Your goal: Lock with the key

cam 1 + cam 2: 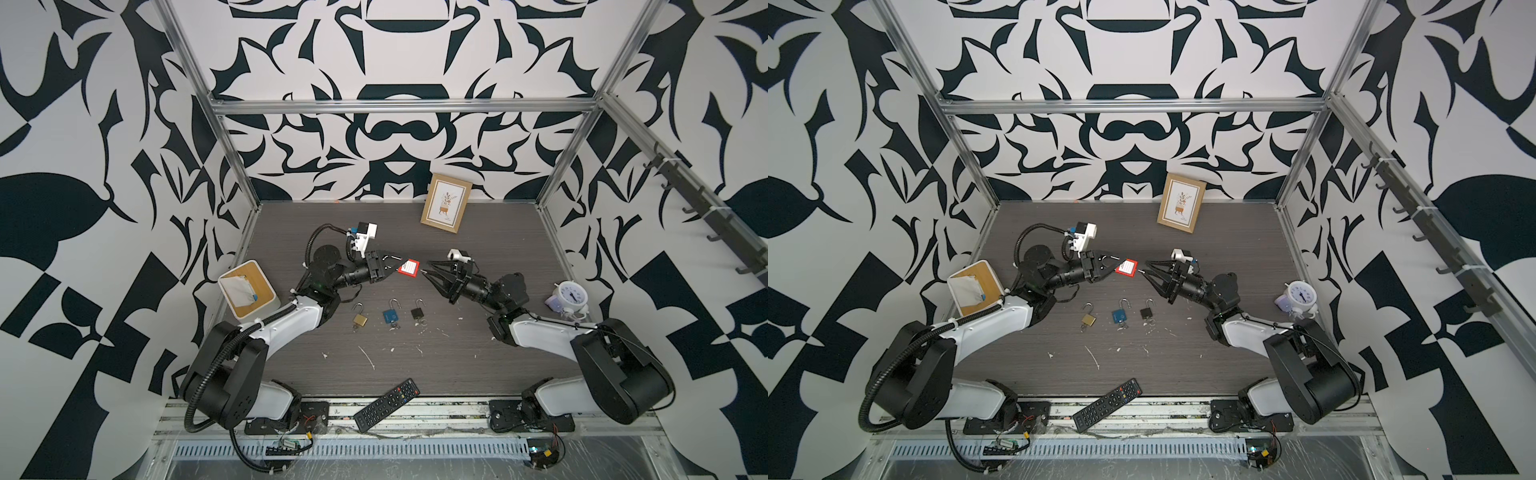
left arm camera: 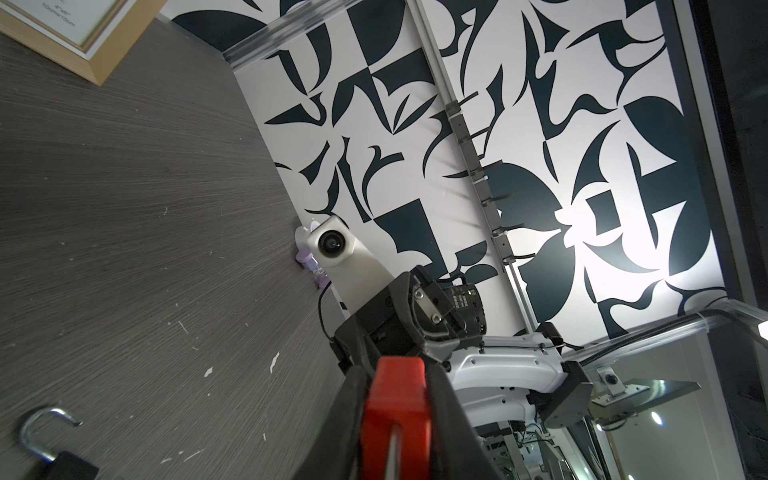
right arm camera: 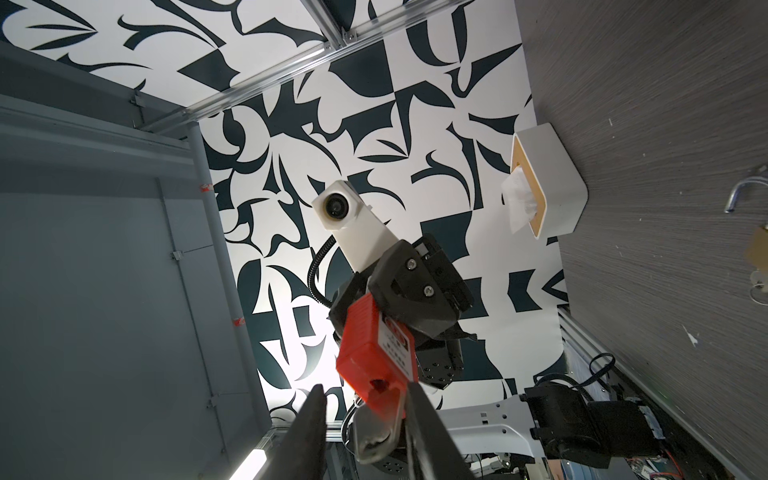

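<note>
Red-bodied padlock [image 1: 407,267] hangs in the air over the middle of the dark wood-grain desk [image 1: 490,232], clenched across its flat sides by the left gripper [image 1: 397,268]. In the left wrist view its narrow edge [image 2: 395,399] sits squeezed between the two black fingers.

The right gripper [image 1: 427,269] faces it tip to tip. A silver key [image 3: 378,432] sticks out of the padlock's underside. It lies between the right gripper's jaws, against one finger [image 3: 419,419], while bare wall shows between the key and the other finger, so the jaws are not clamped on it.

Below the two grippers, nearer the front, three padlocks lie in a row with shackles sprung: brass [image 1: 360,319], blue [image 1: 390,316] and black [image 1: 417,312], each apart from its neighbour. The desk behind the grippers is bare as far as the picture frame [image 1: 446,202], which leans on the back wall.

A tissue box [image 1: 248,289] hugs the left edge beside the left arm, and an alarm clock [image 1: 572,293] stands at the right edge beside the right arm. A remote control [image 1: 386,405] lies across the front edge, partly over the metal rail.
</note>
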